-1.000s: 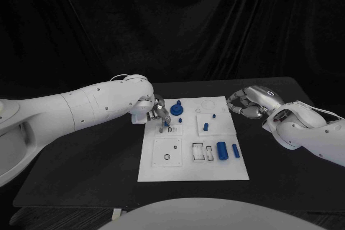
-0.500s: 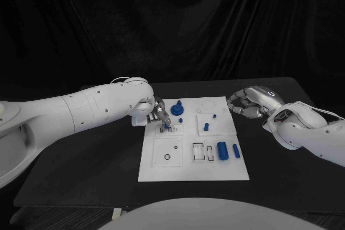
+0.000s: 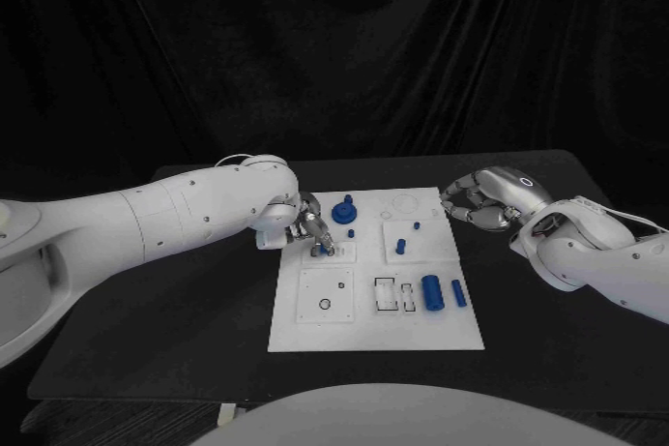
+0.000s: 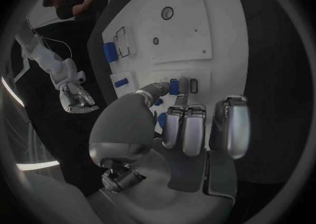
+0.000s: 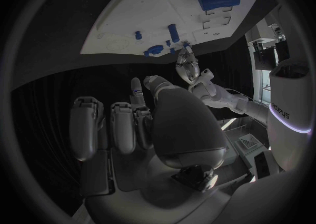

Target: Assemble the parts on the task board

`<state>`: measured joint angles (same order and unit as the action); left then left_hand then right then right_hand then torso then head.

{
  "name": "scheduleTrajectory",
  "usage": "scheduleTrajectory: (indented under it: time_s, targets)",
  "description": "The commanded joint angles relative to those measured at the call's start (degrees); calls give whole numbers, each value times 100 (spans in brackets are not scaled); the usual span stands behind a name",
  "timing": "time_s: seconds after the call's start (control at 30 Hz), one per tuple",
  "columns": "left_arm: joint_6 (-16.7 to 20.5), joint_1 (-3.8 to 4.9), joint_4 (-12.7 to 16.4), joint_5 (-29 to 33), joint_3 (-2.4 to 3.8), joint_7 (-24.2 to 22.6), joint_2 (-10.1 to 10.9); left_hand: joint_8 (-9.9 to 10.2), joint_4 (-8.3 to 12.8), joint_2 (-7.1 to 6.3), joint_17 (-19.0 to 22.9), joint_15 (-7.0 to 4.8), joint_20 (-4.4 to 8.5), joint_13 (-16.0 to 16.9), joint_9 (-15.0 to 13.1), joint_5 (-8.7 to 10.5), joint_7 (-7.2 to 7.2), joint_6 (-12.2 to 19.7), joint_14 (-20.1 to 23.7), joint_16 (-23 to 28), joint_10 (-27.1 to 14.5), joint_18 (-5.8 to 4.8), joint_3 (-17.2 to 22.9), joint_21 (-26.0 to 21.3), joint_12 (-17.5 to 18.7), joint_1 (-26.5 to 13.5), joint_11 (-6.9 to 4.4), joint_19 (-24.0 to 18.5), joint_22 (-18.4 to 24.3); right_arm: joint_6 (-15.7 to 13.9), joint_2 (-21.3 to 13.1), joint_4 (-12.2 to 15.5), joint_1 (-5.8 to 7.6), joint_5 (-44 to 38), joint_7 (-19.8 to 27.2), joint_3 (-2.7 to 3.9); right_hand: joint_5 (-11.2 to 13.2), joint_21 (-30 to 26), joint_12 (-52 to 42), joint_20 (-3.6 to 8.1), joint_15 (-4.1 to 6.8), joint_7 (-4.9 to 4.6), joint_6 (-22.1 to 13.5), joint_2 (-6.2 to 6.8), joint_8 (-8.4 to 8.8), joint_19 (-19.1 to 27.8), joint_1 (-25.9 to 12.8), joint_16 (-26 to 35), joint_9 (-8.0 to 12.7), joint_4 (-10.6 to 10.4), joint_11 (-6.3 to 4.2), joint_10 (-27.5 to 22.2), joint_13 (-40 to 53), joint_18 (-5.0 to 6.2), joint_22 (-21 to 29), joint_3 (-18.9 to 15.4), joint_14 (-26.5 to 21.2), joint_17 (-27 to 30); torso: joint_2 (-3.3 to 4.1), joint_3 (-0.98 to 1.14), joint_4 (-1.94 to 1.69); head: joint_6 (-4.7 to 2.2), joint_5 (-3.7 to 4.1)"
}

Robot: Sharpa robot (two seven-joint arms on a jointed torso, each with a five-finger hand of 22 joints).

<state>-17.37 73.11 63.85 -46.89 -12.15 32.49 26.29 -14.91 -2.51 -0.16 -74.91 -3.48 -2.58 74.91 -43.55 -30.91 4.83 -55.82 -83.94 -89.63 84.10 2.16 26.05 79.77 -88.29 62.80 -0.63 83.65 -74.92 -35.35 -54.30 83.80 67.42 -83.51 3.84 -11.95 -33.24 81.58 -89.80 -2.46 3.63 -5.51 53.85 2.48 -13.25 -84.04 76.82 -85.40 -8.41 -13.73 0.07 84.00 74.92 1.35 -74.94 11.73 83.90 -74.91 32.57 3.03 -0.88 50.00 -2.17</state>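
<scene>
left robot hand (image 3: 309, 227) — shifted slightly over board (image 3: 376, 320)

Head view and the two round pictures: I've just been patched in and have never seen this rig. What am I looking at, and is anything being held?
The head view looks down from the robot's head at a black table. Two white arms come in from the sides, each ending in a silver hand. The round pictures are fisheye cameras behind each wrist.

In the middle lies the task board, a white plate with cut-out slots. Blue parts sit on it: a thick cylinder, a thin bar, a knob and a short peg.

The left hand is over the board's far left, pinching a small blue part between thumb and finger at a slot. The right hand is beside the board's far right corner, fingers curled, holding nothing.
</scene>
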Motion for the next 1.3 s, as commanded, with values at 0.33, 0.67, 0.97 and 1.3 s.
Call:
scheduleTrajectory:
  time_s: [0.33,0.67,0.97,1.3]
  targets:
    - [71,-56,-35,45,0,-101,-74,8,215,46,-1425,-42,0,1289,12,-26,-142,-111,-568,0,413,46,240,-20,39,-7,-36,16,-1160,-34,-26,26,-14,-11,-71,4,-32,-26,-20,-44,-35,-14,20,5,26,-225,46,23,-8,9,57,600,1508,87,-1209,24,422,-533,-9,1,3,0,25]
    - [33,-66,-19,45,0,-87,-80,10,218,50,-1423,-42,0,1287,14,-29,-142,-114,-567,1,411,47,249,-25,42,-10,-35,13,-1159,-33,-27,29,-14,-11,-74,4,-32,-26,-20,-44,-35,-14,20,5,26,-225,46,23,-8,9,57,600,1508,87,-1209,24,422,-533,-3,0,9,0,39]
    - [-3,-70,-22,45,0,-65,-67,10,222,51,-1421,-41,0,1287,15,-30,-142,-118,-566,2,411,46,254,-23,42,-11,-35,14,-1160,-22,-26,28,-14,-11,-78,4,-32,-26,-20,-44,-35,-14,20,5,26,-225,46,23,-8,9,57,600,1508,87,-1209,24,422,-533,-5,-1,3,0,42]
    - [-24,-83,-84,45,0,-46,-92,60,157,95,-1392,-32,-8,1264,65,543,-146,-156,-553,16,394,50,188,-51,66,-199,-29,0,-1154,-12,-16,23,-15,-11,-76,4,-32,-26,-20,-44,-35,-14,20,5,26,-225,46,23,-8,9,57,600,1508,87,-1209,24,422,-533,-5,0,3,0,46]
